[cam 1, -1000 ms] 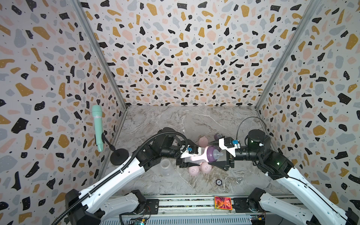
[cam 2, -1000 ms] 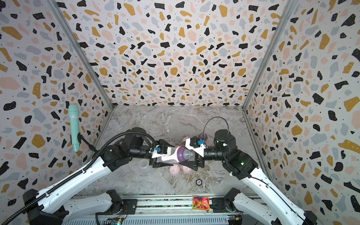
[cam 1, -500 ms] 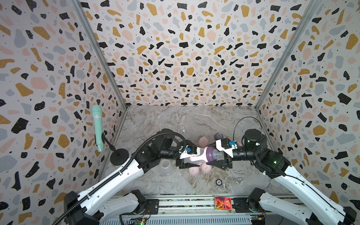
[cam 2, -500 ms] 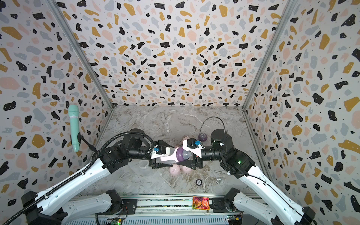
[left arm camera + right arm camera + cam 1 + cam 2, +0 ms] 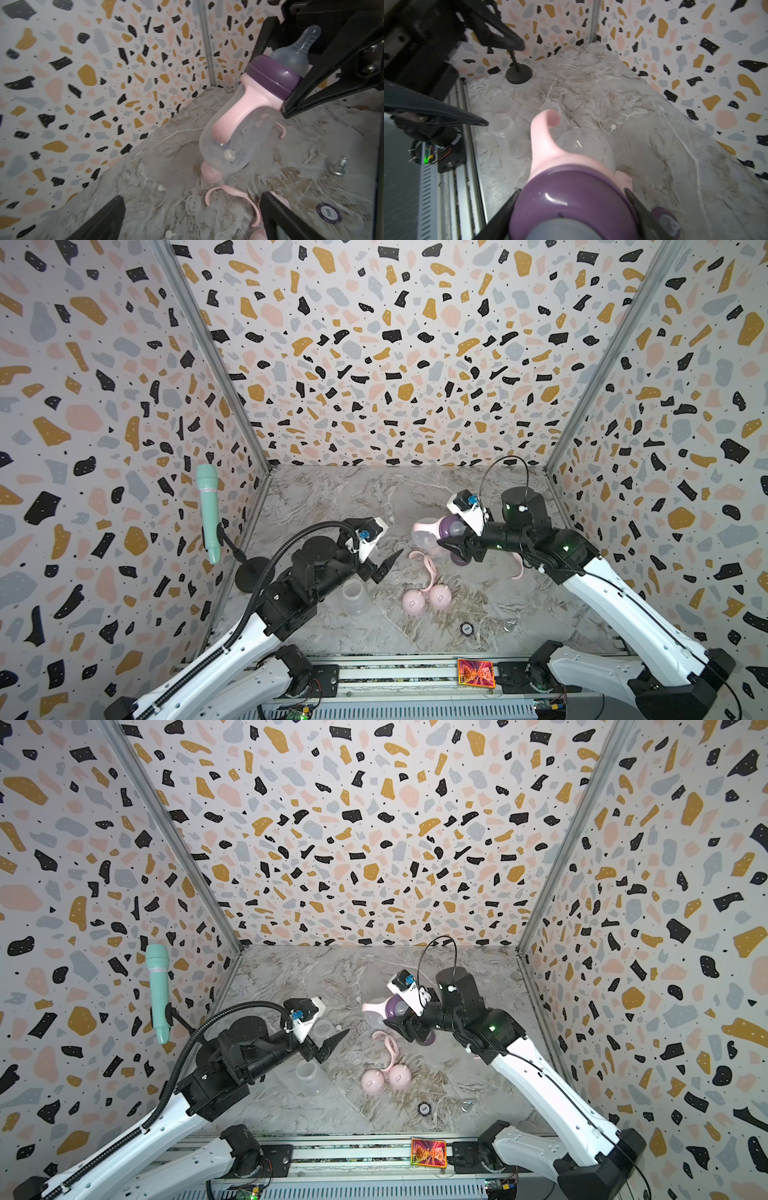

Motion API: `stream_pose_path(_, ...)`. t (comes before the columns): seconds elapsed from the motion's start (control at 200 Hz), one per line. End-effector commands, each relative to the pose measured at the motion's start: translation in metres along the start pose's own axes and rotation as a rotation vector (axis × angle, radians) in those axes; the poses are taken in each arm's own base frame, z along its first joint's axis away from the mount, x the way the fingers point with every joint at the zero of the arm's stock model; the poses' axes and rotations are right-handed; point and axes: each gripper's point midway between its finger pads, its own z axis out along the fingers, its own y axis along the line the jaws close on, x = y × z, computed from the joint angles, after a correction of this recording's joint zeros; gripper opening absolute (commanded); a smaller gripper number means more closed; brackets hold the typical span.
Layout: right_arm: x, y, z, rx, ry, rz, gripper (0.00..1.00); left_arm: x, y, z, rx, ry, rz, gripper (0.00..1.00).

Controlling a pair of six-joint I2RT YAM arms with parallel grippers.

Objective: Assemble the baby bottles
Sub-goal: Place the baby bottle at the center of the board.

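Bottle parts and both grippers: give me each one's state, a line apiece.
left gripper, open, empty.
right gripper, shut on the held bottle's purple collar.
held bottle, teat and handle ring fitted, uncapped.
bare bottle, open-mouthed, on the table.
pink caps, all three off, lying on the table.
loose handle ring, lying unfitted.
spare purple collar, loose on the table.

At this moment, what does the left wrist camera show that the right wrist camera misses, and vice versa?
Left wrist only: a loose pink handle ring, a purple poker chip and a small metal fitting, all on the marble table.
Right wrist only: an open clear bottle, the black stand base, a loose purple teat collar and the front rail.
Both: the baby bottle, gripped at its purple collar by the fingers of the right gripper, the open left gripper, and that table.
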Motion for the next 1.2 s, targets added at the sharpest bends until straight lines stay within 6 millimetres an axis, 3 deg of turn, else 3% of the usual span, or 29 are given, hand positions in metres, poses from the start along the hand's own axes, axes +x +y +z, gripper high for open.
stream_pose_path(0.0, -0.007, -0.052, 0.017, 0.139, 0.057, 0.063, 0.0, -0.009, 0.052, -0.017, -0.294, -0.069, -0.143, 1.0)
stream_pose_path(0.195, 0.002, -0.117, 0.076, 0.175, 0.24, 0.11, 0.0, -0.008, 0.056, -0.026, -0.315, -0.082, -0.155, 1.0)
stream_pose_path(0.436, 0.015, -0.163, 0.123, 0.143, 0.366, 0.18, 0.0, -0.003, 0.051, -0.026, -0.292, -0.064, -0.149, 1.0)
stream_pose_path(0.756, 0.056, -0.171, 0.169, 0.045, 0.461, 0.259, 0.0, 0.004, 0.044, -0.02, -0.255, -0.039, -0.12, 1.0)
stream_pose_path(1.096, 0.087, -0.178, 0.188, 0.041, 0.516, 0.3, 0.0, 0.009, 0.041, -0.017, -0.244, -0.02, -0.113, 1.0)
stream_pose_path(1.196, 0.093, -0.179, 0.192, 0.042, 0.526, 0.31, 0.09, 0.01, 0.041, -0.017, -0.242, -0.015, -0.113, 1.0)
